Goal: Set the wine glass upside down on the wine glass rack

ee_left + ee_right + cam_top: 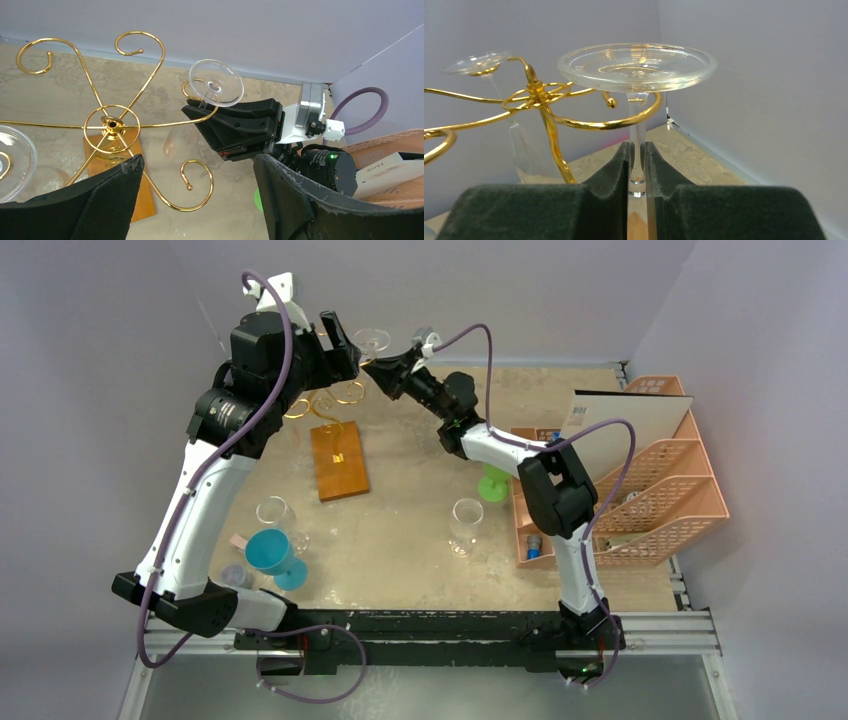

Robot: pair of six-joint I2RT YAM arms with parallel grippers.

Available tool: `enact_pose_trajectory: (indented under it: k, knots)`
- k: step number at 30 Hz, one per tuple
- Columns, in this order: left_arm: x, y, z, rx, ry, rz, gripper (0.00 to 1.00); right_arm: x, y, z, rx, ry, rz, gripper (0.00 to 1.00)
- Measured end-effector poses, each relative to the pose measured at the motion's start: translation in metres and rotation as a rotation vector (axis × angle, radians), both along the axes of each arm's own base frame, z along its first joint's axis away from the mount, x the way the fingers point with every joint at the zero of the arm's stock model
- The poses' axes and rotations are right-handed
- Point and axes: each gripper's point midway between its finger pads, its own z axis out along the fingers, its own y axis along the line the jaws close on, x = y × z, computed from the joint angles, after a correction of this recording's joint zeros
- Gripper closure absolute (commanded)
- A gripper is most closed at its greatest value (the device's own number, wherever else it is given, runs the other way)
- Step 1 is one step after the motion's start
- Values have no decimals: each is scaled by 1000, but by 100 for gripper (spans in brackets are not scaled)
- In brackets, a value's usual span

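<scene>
The wine glass (637,66) is upside down, its round foot on top. My right gripper (637,150) is shut on its stem just under the foot. The stem stands inside one curled arm (624,120) of the gold wine glass rack (111,123), and the foot sits just above the wire. Whether foot and wire touch I cannot tell. The top view shows the glass (372,340) and right gripper (378,368) at the back, above the rack's wooden base (338,460). My left gripper (197,160) is open and empty, hovering over the rack (335,398) beside the right gripper (200,107).
Another clear glass (479,61) hangs from a far rack arm. Two clear glasses (275,512) (466,518), a teal cup (272,552) and a green cup (493,483) stand on the table. A pink organiser (650,490) with a white board (625,425) is at right. The back wall is close.
</scene>
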Motion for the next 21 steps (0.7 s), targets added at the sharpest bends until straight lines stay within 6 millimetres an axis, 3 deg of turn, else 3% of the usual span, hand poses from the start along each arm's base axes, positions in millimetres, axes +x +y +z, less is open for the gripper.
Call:
enact_pose_trajectory:
  k: [6,10,21]
  knots:
    - [0,0,0,0,0,0,21,3,2,-14,-45,57,2,100]
    - [0,0,0,0,0,0,21,4,5,-12,-61,70,13,95]
    - [1,1,0,-1,-2,1,20,-7,13,-10,-119,40,95,61]
